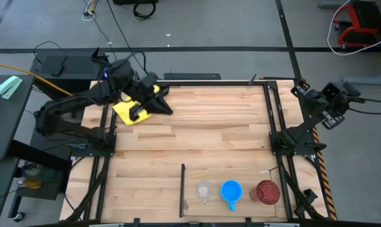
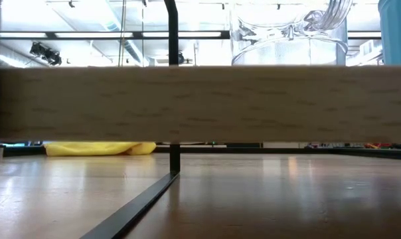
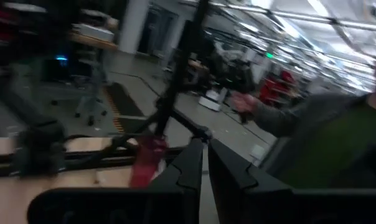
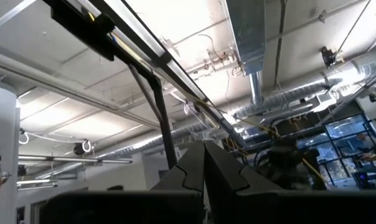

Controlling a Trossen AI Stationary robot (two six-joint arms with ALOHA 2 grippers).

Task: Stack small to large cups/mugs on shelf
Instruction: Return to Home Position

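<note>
**A:** Where do the cups stand?

**B:** All three are upright on the shelf (image 1: 241, 173), in a row beside the black divider strip (image 1: 182, 189). The clear cup (image 1: 204, 189) is nearest the strip, the blue mug (image 1: 231, 191) is just beside it, and the red tumbler (image 1: 267, 192) is at the end by the frame rail. None touches another, and they run smallest to tallest.

**A:** And the claws?

**B:** Neither carries anything. The left claw (image 3: 205, 144) hangs over the yellow cloth (image 1: 128, 110) on the left arm's side of the table (image 1: 209, 126), well apart from the cups, with its fingers pressed together. The right claw (image 4: 205, 146) sits folded back outside the right rail and faces the ceiling. Its fingers are pressed together too.

**A:** So which step is this?

**B:** I judge the placing finished and the arms are going to their rest pose. The right arm looks parked already. The next move calls for the left arm to fold back towards its base, lifting clear of the cloth rather than dragging it. Nothing on the shelf needs touching.
</note>
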